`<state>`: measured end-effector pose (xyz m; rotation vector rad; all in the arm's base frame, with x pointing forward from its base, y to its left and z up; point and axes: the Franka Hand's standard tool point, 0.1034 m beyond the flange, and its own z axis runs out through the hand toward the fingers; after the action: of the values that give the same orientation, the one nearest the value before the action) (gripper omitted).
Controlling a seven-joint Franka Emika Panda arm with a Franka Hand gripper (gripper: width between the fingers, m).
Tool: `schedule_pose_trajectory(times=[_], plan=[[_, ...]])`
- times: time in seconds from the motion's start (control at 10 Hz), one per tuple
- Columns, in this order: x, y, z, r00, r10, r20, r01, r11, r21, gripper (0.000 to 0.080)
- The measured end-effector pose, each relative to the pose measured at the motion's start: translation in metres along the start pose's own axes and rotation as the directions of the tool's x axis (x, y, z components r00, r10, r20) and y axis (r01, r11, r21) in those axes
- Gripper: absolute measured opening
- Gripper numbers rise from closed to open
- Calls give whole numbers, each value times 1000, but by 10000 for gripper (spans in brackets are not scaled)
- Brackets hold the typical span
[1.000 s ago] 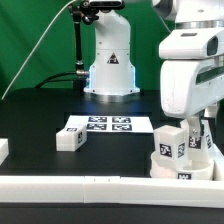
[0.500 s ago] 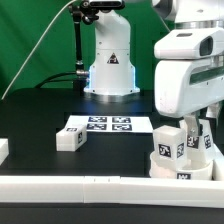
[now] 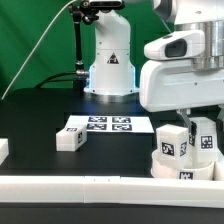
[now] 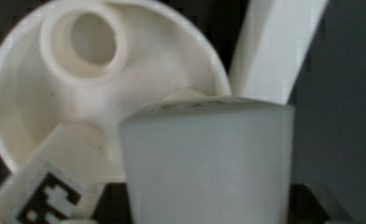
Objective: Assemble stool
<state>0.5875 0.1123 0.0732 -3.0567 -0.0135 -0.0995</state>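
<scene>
The round white seat (image 3: 186, 168) lies at the exterior view's right, by the front rail. Two white tagged legs stand on it: one (image 3: 171, 146) free, the other (image 3: 207, 138) under my hand. My gripper (image 3: 203, 122) comes down over that second leg, its dark fingers on either side of the leg's top, shut on it. In the wrist view the leg (image 4: 206, 160) fills the space between the jaws of the gripper (image 4: 206, 205), above the seat (image 4: 91, 80) with its round hole. A third leg (image 3: 70, 139) lies loose on the table.
The marker board (image 3: 105, 125) lies mid-table before the robot base (image 3: 108, 62). A long white rail (image 3: 90, 186) runs along the front. A small white block (image 3: 3, 150) sits at the left edge. A white upright piece (image 4: 279, 50) shows beside the seat.
My hand has turned over the seat. The held leg now shows more of its tags. The seat and the free leg have shifted slightly.
</scene>
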Motion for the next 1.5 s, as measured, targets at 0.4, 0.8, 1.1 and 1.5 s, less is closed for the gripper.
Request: schedule_pose_trajectory(times=[0.4, 0.8, 1.1, 1.5], plan=[[0, 1, 0, 977, 215, 0, -215, 977, 2, 343], [1, 5, 0, 847, 531, 18, -531, 846, 50, 343], [-1, 5, 0, 626, 779, 43, -779, 621, 84, 343], [-3, -3, 0, 218, 969, 118, -975, 212, 62, 343]])
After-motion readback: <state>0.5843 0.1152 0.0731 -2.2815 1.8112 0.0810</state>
